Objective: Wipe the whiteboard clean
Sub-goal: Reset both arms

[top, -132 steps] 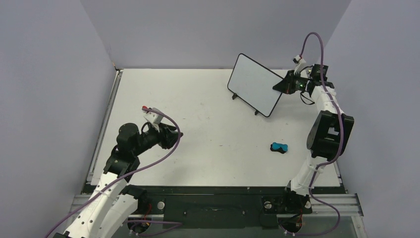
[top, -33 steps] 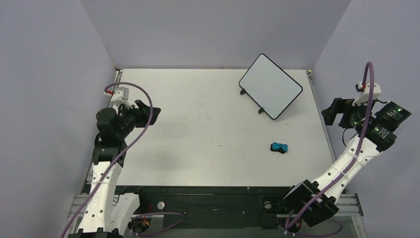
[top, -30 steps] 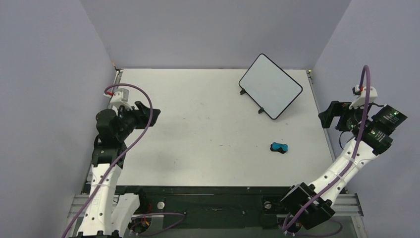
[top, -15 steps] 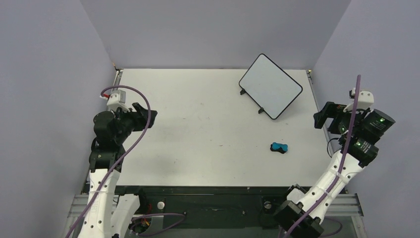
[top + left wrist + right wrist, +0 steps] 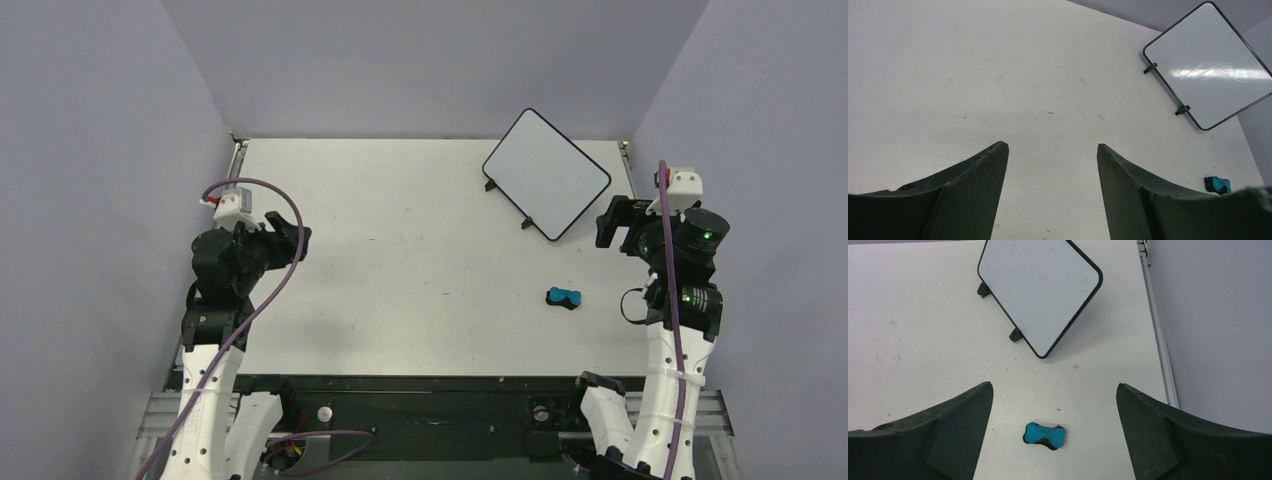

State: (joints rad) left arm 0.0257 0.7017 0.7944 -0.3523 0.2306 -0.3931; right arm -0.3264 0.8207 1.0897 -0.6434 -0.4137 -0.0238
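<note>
Okay, we find the whiteboard (image 5: 547,173) at the far right of the table (image 5: 400,260), propped at a tilt with two small black stand feet (image 5: 1016,334) showing along its lower left edge. Its face reads as white with no writing we can make out. The left wrist view shows faint streaks, and we cannot tell whether they are residue or glare.

The blue eraser (image 5: 564,297) lies flat on the table, nearer than the board and apart from it.

The right gripper (image 5: 1054,385) hangs above the table's right edge with its jaws spread wide and nothing between them. It looks down on both eraser and board. The left gripper (image 5: 1053,147) sits over the left side, well away from the board, with jaws partly apart and also empty.

For handling, we judge the board light, thin and stiff, with a glossy face that offers little grip. Because it is propped, it probably slides or tips backward under a push. We'd pinch the black rim at the upper right corner to steady it, keeping off the face and the feet. The eraser looks small and light, and its narrow waist suits the jaws best.
</note>
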